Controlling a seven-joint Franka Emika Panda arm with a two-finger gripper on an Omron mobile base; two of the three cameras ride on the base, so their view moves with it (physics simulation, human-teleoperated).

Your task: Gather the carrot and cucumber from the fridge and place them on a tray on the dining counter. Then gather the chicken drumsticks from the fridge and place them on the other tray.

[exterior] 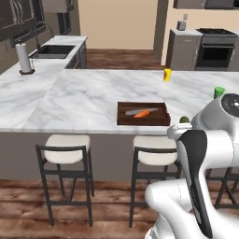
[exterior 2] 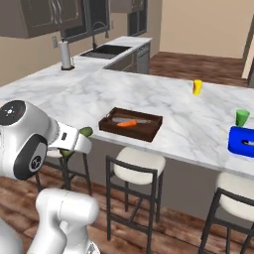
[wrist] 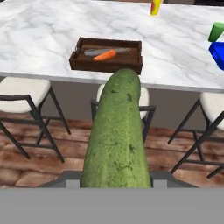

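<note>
The fingers grip the cucumber (wrist: 116, 135), held in the air short of the bench (exterior: 84, 100) and above the stools (wrist: 22, 89). The carrot (exterior: 142, 113) lies in the dark tray (exterior: 143, 120) at the bench's near edge

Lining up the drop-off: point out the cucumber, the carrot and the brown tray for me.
cucumber (wrist: 117, 135): hand view, middle of its green body.
carrot (wrist: 104, 55): hand view, middle of the orange root, lying in the tray.
brown tray (wrist: 105, 65): hand view, its near wall.
</note>
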